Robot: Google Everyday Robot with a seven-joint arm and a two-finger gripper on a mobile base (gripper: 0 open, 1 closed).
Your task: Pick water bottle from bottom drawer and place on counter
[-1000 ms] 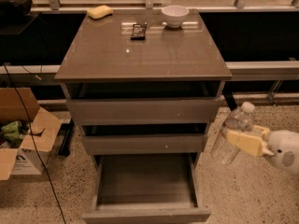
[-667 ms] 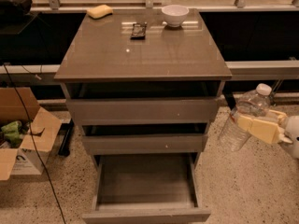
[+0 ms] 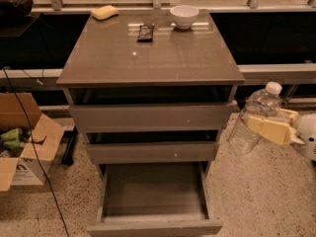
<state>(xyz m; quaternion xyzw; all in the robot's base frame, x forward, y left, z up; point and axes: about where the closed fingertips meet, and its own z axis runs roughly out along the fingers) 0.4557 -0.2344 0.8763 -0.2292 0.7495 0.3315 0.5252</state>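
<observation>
While drawer sits open and empty, claw pinches bottle up right of drawer, clear for lift onto surface.

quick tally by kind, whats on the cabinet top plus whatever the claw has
On the counter:
sponge: 1
bowl: 1
dark packet: 1
In the claw, right of the cabinet, level with the upper two drawers:
water bottle: 1
Total: 4
</observation>
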